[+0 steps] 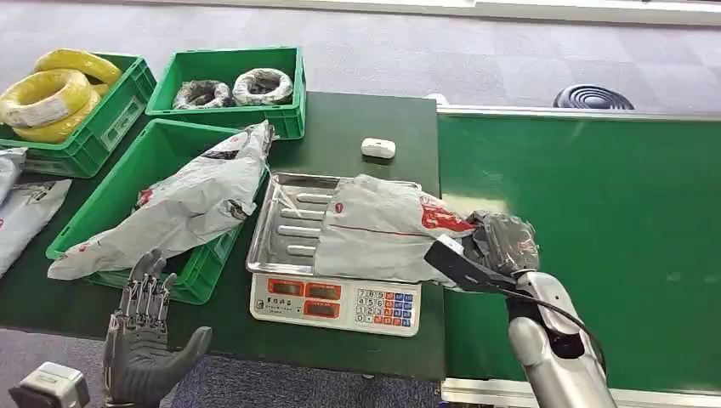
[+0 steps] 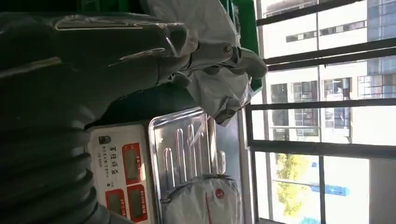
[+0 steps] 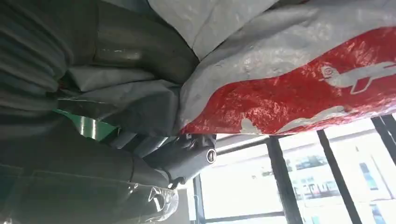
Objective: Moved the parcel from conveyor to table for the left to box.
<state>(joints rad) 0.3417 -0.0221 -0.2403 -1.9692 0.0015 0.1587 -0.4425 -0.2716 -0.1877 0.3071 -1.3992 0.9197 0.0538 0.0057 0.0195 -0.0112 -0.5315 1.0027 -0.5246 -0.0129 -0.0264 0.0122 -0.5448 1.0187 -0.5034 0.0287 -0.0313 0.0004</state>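
A grey plastic parcel (image 1: pixel 378 228) with red print lies across the steel pan of the scale (image 1: pixel 287 223). My right hand (image 1: pixel 502 242) grips the parcel's right end at the conveyor's edge; up close the grey and red film (image 3: pixel 299 84) presses against its fingers (image 3: pixel 187 156). My left hand (image 1: pixel 149 336) is held up open at the table's front edge, fingers spread, holding nothing. In the left wrist view the scale pan (image 2: pixel 187 149) and the parcel (image 2: pixel 205 203) lie beyond the hand (image 2: pixel 93 60).
Another grey parcel (image 1: pixel 183 204) lies over the near green crate (image 1: pixel 106 204). Green crates at the back hold yellow cable coils (image 1: pixel 59 93) and wrapped coils (image 1: pixel 234 87). A small white device (image 1: pixel 378 148) sits behind the scale. The green conveyor belt (image 1: pixel 595 238) runs on the right.
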